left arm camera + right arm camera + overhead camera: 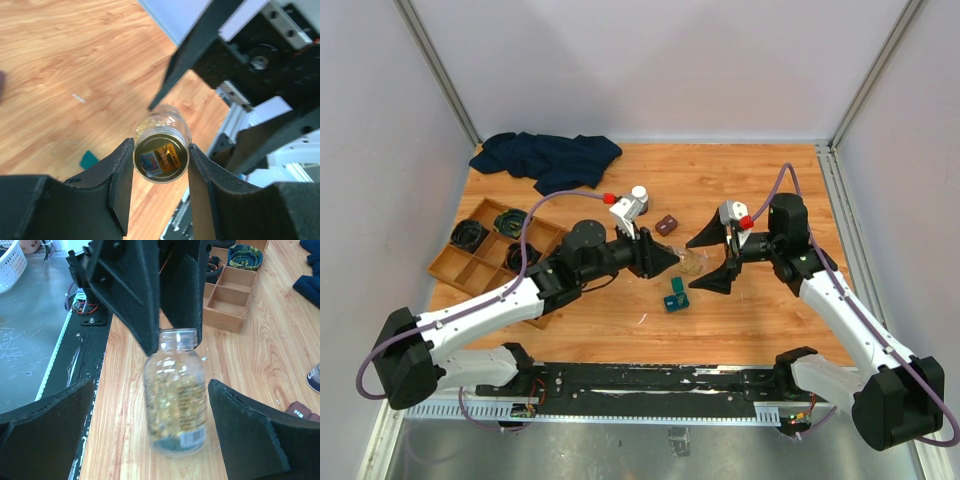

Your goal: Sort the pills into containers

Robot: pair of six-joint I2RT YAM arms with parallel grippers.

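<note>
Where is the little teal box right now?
In the top view, the teal case sits on the table near the middle, just on the near side of the pill bottle held by the left gripper.

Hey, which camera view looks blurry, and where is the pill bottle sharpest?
Right wrist view: the pill bottle smears toward its base. Left wrist view: its near end is crisp, the table behind soft. Top view: evenly lit, sharp, faint shadows.
</note>
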